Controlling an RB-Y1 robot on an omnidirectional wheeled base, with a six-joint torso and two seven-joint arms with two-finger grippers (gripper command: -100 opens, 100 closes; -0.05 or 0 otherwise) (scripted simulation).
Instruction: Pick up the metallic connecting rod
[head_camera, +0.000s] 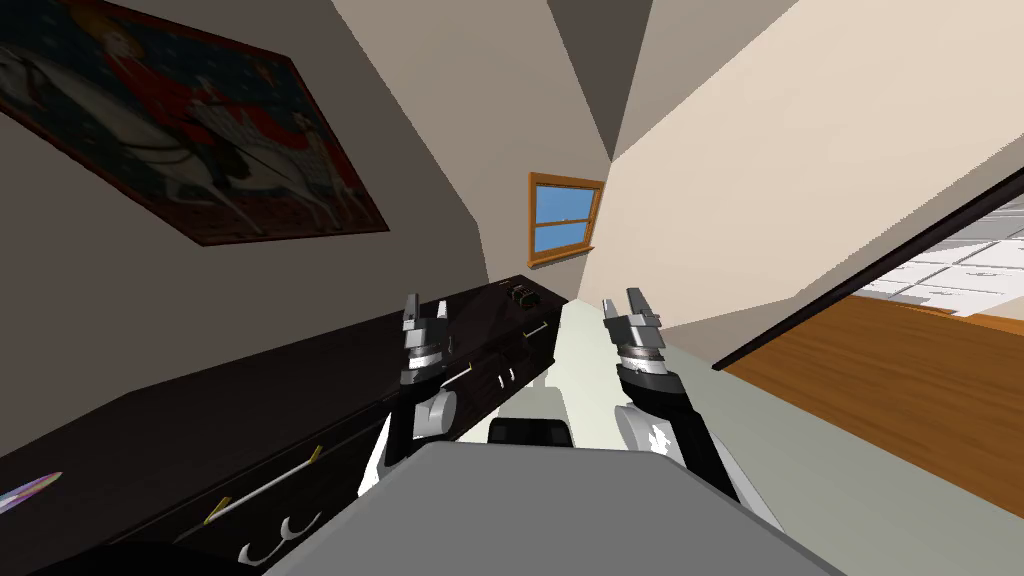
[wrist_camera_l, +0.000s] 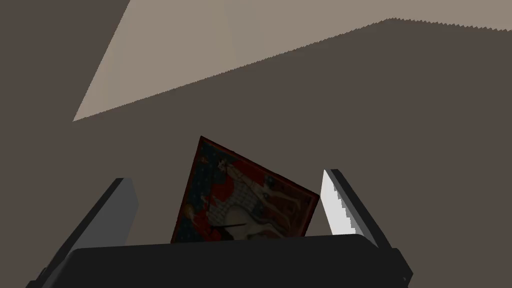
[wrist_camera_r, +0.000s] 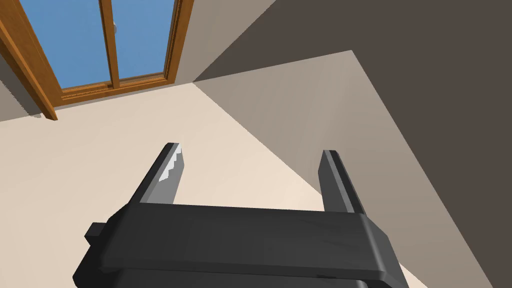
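A slim, shiny piece with a metallic sheen (head_camera: 30, 490) lies on the top of a long dark cabinet (head_camera: 150, 440), at the near left edge of the head view; it is cut off by the picture's edge, so I cannot tell whether it is the rod. My left gripper (head_camera: 425, 308) is raised in front of my chest, beside the cabinet's front, far from that piece. Its fingers (wrist_camera_l: 125, 205) stand open with nothing between them. My right gripper (head_camera: 625, 303) is raised level with it over the floor. Its fingers (wrist_camera_r: 170, 172) are also open and hold nothing.
The cabinet runs along the left wall, with bar handles (head_camera: 265, 487) on its front. A small dark object (head_camera: 520, 294) sits on its far end. Pale floor (head_camera: 790, 440) stretches ahead and to the right. An open doorway (head_camera: 900, 370) leads onto a wooden floor.
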